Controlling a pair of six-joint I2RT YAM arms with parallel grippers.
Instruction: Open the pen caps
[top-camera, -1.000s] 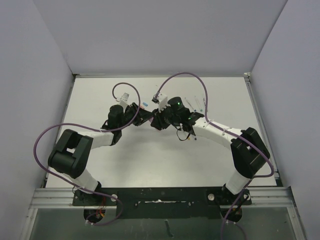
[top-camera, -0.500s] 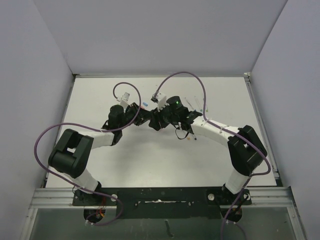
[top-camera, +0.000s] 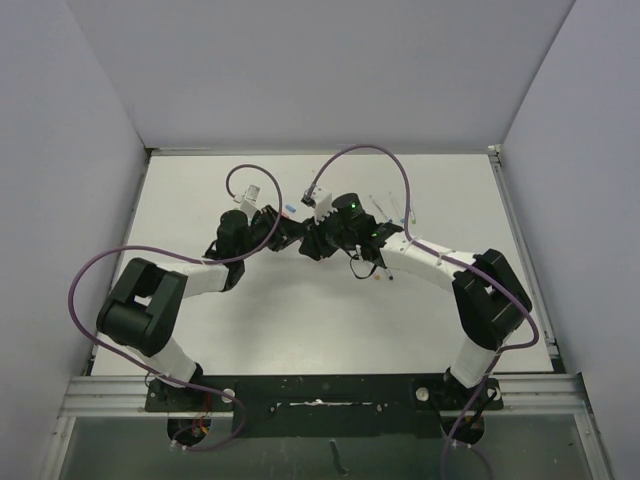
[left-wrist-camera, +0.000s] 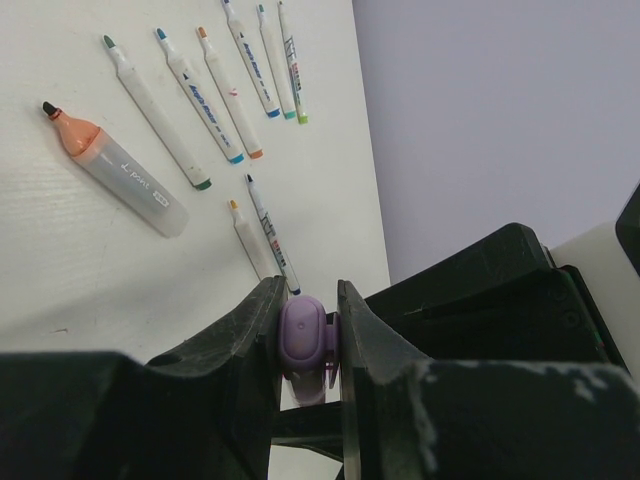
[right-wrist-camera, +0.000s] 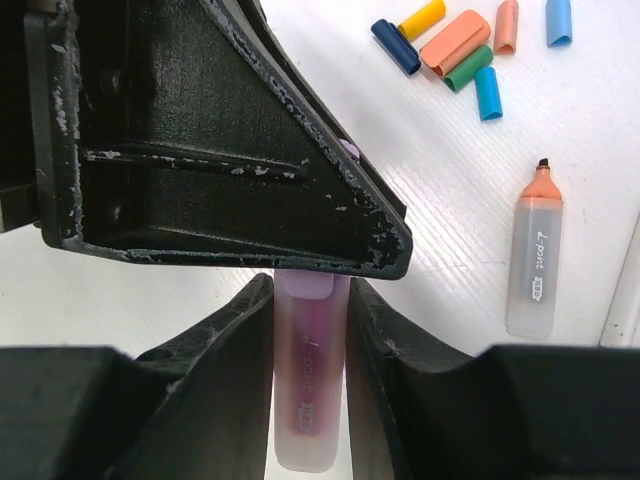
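My left gripper (left-wrist-camera: 308, 302) is shut on a purple pen cap (left-wrist-camera: 305, 335), end-on between its jaws. My right gripper (right-wrist-camera: 310, 300) is shut on the pale purple pen body (right-wrist-camera: 310, 395), whose top end runs under the left gripper's black finger (right-wrist-camera: 250, 150). The cap still looks seated on the pen. In the top view the two grippers (top-camera: 305, 237) meet above the middle of the table. Several loose pen caps lie on the table: navy (right-wrist-camera: 396, 46), yellow (right-wrist-camera: 421, 19), orange (right-wrist-camera: 455, 42), green (right-wrist-camera: 468, 68), blue (right-wrist-camera: 488, 92).
An uncapped orange highlighter (right-wrist-camera: 535, 255) lies to the right of the held pen, and it shows in the left wrist view (left-wrist-camera: 115, 165) too. Several thin uncapped pens (left-wrist-camera: 215, 100) lie in a row beyond it. White table (top-camera: 200, 190), grey walls on three sides.
The right arm's elbow has shifted slightly and its wrist has edged toward the left gripper. Both grippers stay together at the middle of the table.
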